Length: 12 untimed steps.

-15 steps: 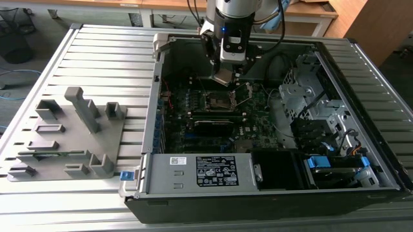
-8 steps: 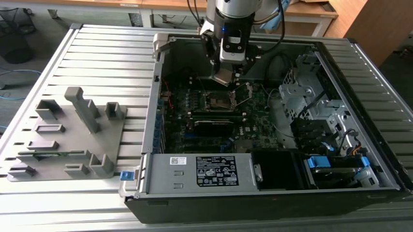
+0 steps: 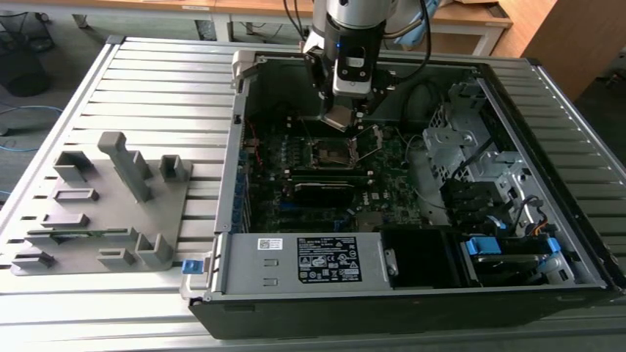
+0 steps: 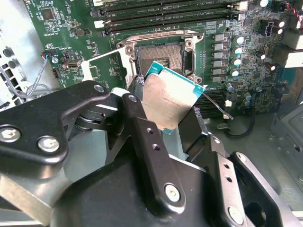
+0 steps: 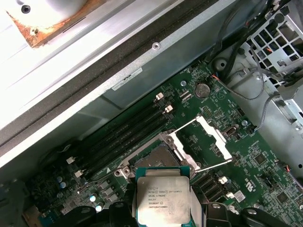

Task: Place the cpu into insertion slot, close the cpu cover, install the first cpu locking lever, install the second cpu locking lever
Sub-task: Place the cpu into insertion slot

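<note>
Grey-topped cpu [image 4: 170, 97] tilted just above the open insertion slot [image 4: 160, 54], cpu cover [image 5: 214, 136] raised beside it

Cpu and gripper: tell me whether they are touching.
Touching. In the second wrist view the gripper clamps the cpu between its fingers, holding it tilted over the insertion slot.

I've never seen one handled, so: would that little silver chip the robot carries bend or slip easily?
The cpu is probably stiff: a flat plate with a metal top, it shows no sag held by its edges between the fingers. Thin and small, it is likely light. Its smooth top and thin edges suggest it could slip if the grip loosened.
</note>
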{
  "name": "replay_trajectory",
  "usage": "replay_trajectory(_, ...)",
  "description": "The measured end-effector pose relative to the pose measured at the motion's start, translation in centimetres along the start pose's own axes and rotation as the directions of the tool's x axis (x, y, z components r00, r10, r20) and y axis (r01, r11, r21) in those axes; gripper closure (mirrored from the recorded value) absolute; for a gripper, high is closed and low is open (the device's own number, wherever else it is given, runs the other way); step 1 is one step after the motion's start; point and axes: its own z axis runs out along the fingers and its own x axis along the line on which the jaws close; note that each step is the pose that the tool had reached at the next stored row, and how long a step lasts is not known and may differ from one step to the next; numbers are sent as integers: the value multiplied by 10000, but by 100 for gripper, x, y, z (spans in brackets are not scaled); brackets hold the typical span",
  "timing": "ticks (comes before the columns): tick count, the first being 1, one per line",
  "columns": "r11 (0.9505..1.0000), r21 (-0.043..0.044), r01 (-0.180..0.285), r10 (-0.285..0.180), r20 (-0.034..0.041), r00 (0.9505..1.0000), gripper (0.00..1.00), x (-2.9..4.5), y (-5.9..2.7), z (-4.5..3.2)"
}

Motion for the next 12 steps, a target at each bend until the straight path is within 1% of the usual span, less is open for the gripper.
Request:
replay_trajectory(3,10000,0,0,0,0,10000,46,0,0,1)
replay_trajectory(5,10000,-1,0,0,0,10000,46,0,-3,33)
replay_trajectory(12,10000,-1,0,0,0,10000,46,0,-3,35)
